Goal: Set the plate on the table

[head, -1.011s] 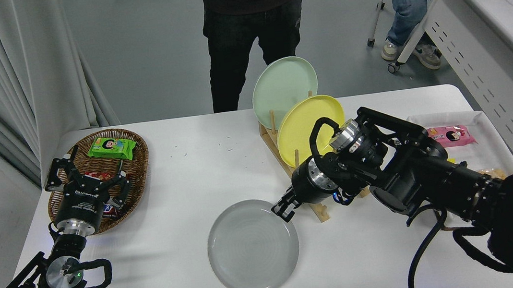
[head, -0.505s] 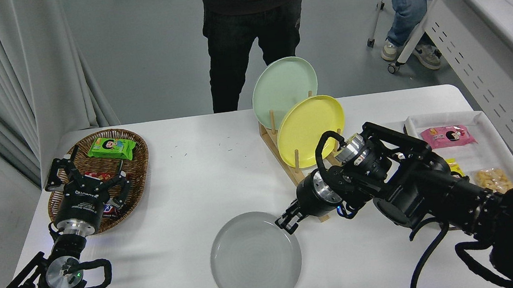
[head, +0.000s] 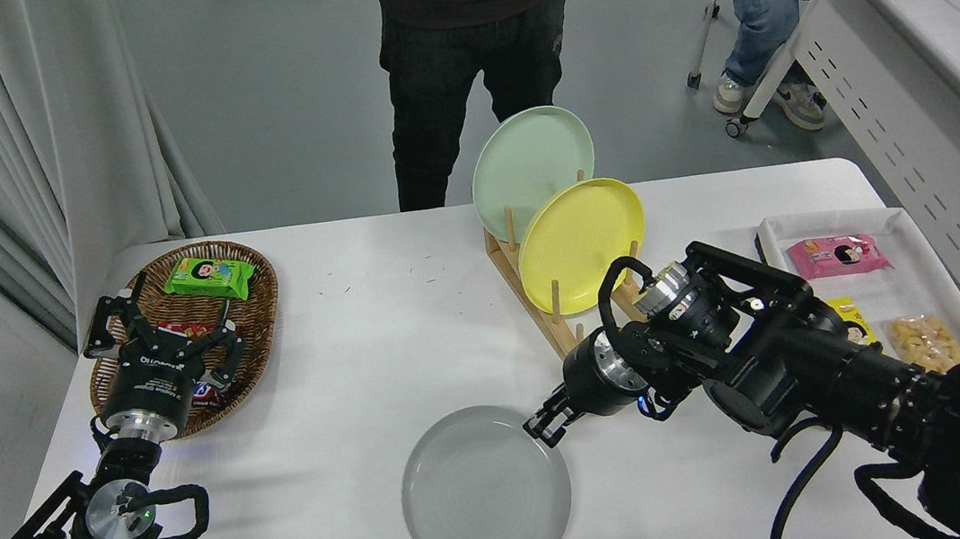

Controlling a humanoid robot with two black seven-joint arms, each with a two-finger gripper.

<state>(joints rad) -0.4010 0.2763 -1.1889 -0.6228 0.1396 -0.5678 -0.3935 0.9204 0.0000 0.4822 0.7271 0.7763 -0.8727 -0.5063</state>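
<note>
Right black gripper (head: 543, 423) clamped on far-right rim of round pale grey plate (head: 485, 492), low over white table (head: 345, 357). Lower level, then release; left gripper (head: 157, 329) parked, fingers spread.

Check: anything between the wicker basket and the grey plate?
Nothing. In the head view, only bare white table separates the wicker basket from the grey plate.

Plate (head: 486, 493): round, pale grey, low raised rim, faint rings inside, nothing on it. Looks flat, face up, at near edge of table, a bit left of middle. Far right rim gripped.

Table (head: 362, 346): big, white, plain top, rounded corners.
</note>
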